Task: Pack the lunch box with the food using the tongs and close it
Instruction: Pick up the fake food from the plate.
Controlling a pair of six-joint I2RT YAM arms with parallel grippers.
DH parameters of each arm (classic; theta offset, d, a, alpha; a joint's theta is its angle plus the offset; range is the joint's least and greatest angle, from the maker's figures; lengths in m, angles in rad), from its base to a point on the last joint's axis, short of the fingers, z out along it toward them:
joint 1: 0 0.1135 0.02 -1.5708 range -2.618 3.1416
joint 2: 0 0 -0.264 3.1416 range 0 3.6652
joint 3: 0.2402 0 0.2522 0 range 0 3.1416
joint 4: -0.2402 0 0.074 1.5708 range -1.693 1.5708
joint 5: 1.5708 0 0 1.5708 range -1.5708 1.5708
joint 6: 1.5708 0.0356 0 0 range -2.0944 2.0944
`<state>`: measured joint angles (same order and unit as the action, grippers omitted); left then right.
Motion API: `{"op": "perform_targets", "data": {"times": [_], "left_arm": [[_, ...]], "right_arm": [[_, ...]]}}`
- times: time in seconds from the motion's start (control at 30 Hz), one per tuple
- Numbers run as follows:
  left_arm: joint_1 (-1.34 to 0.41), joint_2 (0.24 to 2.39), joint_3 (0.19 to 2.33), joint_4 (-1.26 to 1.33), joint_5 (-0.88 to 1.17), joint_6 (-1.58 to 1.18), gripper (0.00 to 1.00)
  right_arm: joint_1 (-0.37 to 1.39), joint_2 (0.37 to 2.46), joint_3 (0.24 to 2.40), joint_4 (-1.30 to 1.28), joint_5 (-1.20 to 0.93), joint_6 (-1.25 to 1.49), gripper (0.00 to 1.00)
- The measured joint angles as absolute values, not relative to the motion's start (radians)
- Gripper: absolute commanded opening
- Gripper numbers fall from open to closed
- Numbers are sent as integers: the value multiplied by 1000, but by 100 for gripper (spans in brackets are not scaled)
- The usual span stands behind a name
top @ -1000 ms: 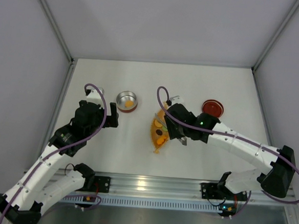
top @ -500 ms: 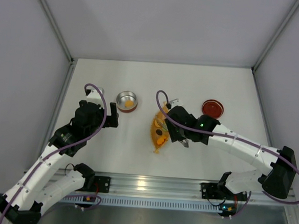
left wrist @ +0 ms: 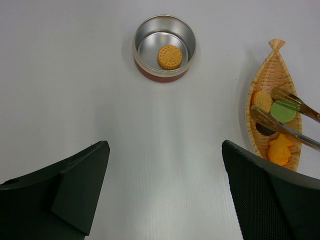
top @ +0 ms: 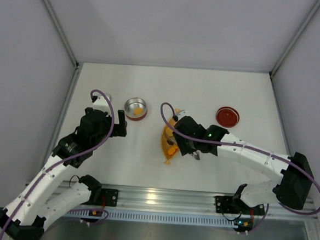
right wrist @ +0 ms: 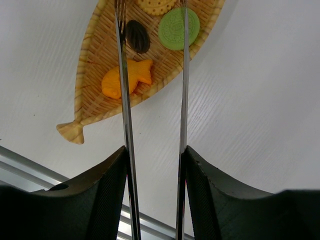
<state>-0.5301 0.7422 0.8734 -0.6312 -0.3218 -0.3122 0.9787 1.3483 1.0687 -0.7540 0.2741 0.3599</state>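
The lunch box (top: 135, 108) is a round tin standing open, with one yellow biscuit (left wrist: 170, 56) of the food inside it. Its red lid (top: 227, 116) lies apart at the right. My right gripper (right wrist: 155, 150) is shut on the silver tongs (right wrist: 122, 100). The tongs reach over the orange tray (right wrist: 95, 55), their two arms spread on either side of a green piece (right wrist: 178, 28). A dark brown piece (right wrist: 137, 36), an orange fish-shaped piece (right wrist: 127, 77) and a yellow biscuit (right wrist: 156, 5) also lie in the tray. My left gripper (left wrist: 164, 145) hangs open and empty near the tin.
The tray (top: 168, 153) lies between the tin and the lid, its tail pointing at the near edge. A metal rail (top: 154, 199) runs along the table's front. Grey walls close in the left, right and back sides.
My right arm has moved lower, carrying the tongs down towards the tray. The left arm, the tin and the lid have not moved.
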Motion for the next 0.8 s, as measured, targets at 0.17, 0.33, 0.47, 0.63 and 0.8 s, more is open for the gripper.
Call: {"op": "perform_targets", "data": {"times": [0.17,0.33,0.47,0.63,0.8], "left_arm": [[-530,742,873,-631,-322,-312,99],[-530,742,873,-631,-322,-312,99],[-530,742,873,-631,-321,-312,99],[-530,742,873,-631,-321,-312,99],[-530,742,873,-631,-321,-312,99]], "right_arm": [[971,1353,1064,-732,277,343,48],[934,1353,1061,-717,273,324,49],[891,1347,1059,-698,245,307,49],[835,1337,1034,-662,164,290,49],[829,1336,1021,-651,117,280,48]]}}
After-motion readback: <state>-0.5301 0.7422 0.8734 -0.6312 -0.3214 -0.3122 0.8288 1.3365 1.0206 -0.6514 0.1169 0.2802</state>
